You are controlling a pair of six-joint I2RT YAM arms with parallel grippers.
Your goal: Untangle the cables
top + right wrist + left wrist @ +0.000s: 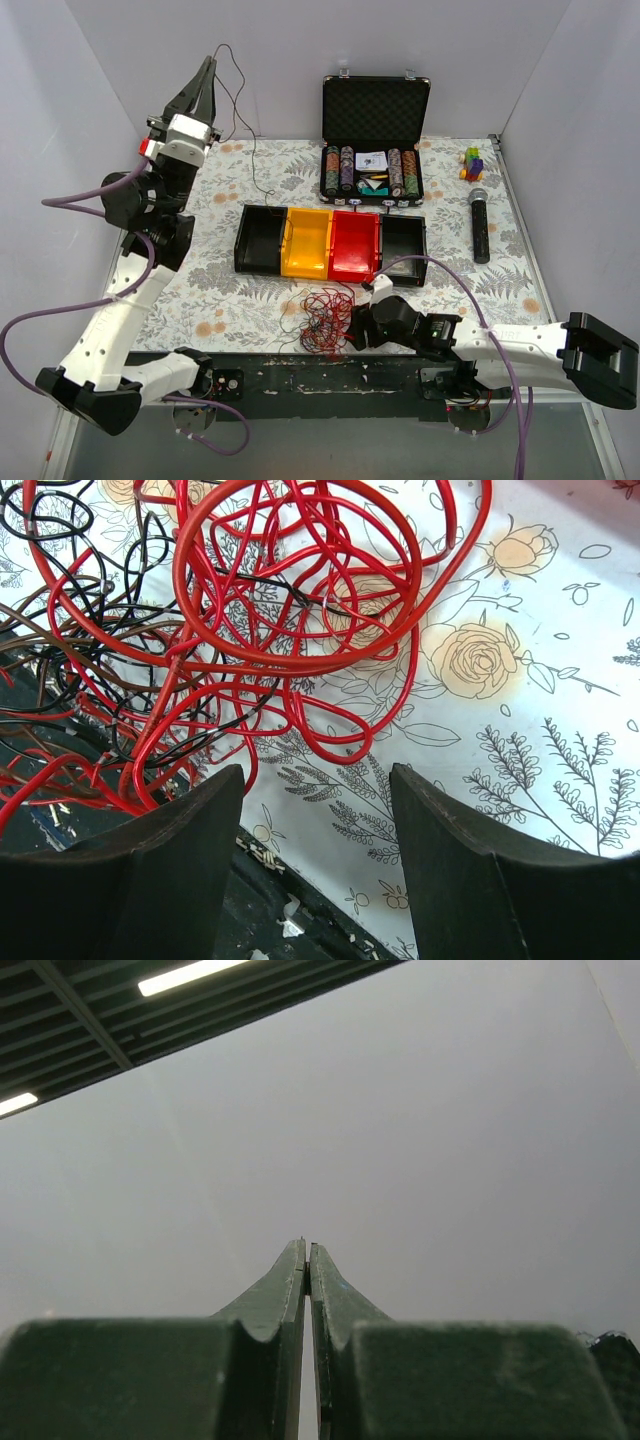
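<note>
The cables (322,318) lie in a loose nest of red, black and brown strands at the table's near edge, filling the upper left of the right wrist view (290,590). My right gripper (352,328) is low just right of the nest, jaws open, with nothing between them (318,770); red loops lie just ahead of the fingertips. My left gripper (208,66) is raised high at the back left, pointing up, jaws shut (307,1243). A single thin dark cable (253,150) runs from its tip down to the table.
A row of bins, black (258,240), yellow (306,245), red (355,245) and black (404,240), stands behind the nest. An open case of poker chips (372,150) sits at the back. A microphone (480,225) and toy blocks (471,163) lie at the right.
</note>
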